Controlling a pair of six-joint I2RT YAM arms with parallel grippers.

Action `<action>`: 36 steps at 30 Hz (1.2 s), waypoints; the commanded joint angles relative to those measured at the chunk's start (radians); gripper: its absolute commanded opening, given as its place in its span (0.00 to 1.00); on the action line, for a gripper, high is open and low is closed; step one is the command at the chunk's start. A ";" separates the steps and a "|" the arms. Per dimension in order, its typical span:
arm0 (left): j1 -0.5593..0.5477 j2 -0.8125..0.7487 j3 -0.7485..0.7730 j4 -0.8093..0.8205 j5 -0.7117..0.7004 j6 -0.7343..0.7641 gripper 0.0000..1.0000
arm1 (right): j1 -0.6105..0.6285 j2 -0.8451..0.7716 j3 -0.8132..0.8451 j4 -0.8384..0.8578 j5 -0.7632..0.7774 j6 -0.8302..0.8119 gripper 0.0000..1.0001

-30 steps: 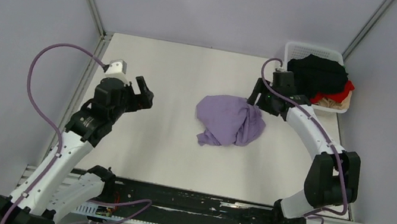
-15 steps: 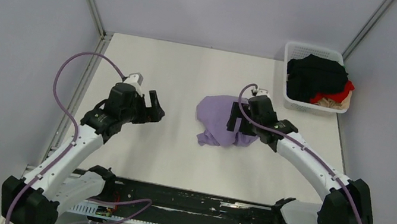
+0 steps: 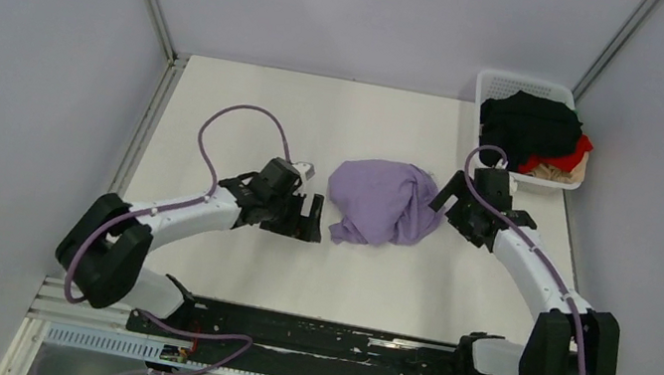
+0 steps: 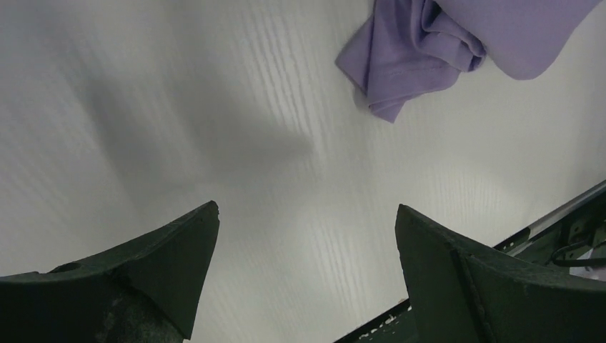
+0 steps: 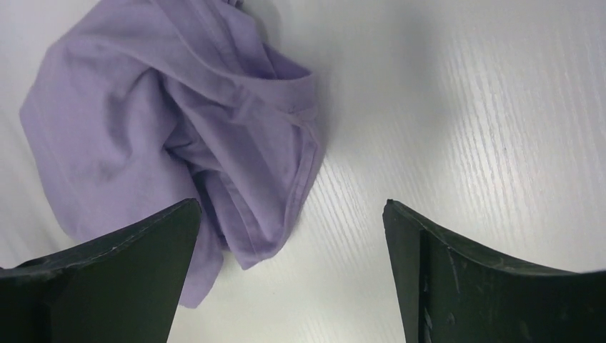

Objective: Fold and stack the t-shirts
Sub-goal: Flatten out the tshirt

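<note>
A light purple t-shirt (image 3: 382, 202) lies crumpled in a heap at the middle of the table. It also shows in the left wrist view (image 4: 436, 39) and the right wrist view (image 5: 171, 136). My left gripper (image 3: 309, 219) is open and empty, low over the table just left of the heap's near corner. My right gripper (image 3: 454, 207) is open and empty at the heap's right edge. Black (image 3: 530, 121), red (image 3: 578, 149) and beige (image 3: 557, 172) shirts lie piled in the basket.
A white lattice basket (image 3: 524, 82) stands at the table's back right corner, behind my right arm. A black rail (image 3: 324, 339) runs along the table's near edge. Grey walls close the sides and back.
My left gripper has swung right and down to the table beside the purple shirt. My right gripper moved from the basket side over the shirt, then back to its right edge. The heap kept its shape.
</note>
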 commanded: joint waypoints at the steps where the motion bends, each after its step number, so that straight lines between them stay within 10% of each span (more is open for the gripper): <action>1: -0.078 0.127 0.123 0.077 0.005 0.067 1.00 | -0.058 0.056 0.002 0.095 -0.108 0.022 0.98; 19: -0.233 0.462 0.272 0.116 -0.103 0.097 0.71 | -0.140 0.178 0.011 0.173 -0.190 -0.054 0.91; 29: -0.286 0.501 0.326 0.035 -0.293 0.036 0.01 | -0.148 0.180 -0.004 0.206 -0.202 -0.086 0.87; 36: -0.287 0.313 0.244 0.057 -0.336 0.017 0.00 | -0.145 0.260 0.023 0.257 -0.231 -0.111 0.79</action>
